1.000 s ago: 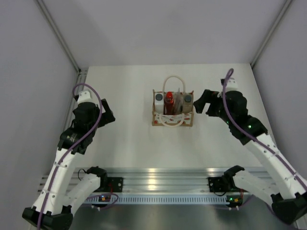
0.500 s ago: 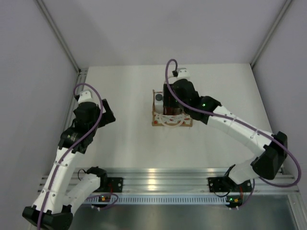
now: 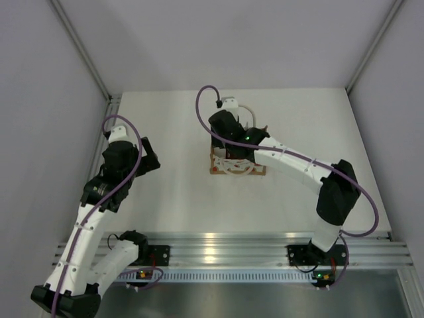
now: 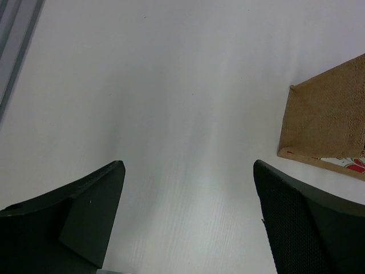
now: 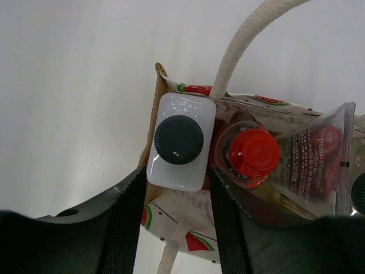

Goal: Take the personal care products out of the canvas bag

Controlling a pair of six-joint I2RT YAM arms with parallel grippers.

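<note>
Straddling white bottle (image 5: 181, 142), right gripper (image 5: 177, 171), grip unclear; red bottle (image 5: 252, 154) alongside; left gripper (image 4: 188, 168) spread

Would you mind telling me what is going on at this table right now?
The right gripper is down over the canvas bag, its fingers on either side of the white bottle with the dark cap; I cannot tell whether it grips yet. The red bottle and the pouch stand beside it inside the bag, so nothing is out. The left gripper hangs open above the table, off to the bag's side, holding nothing.
</note>
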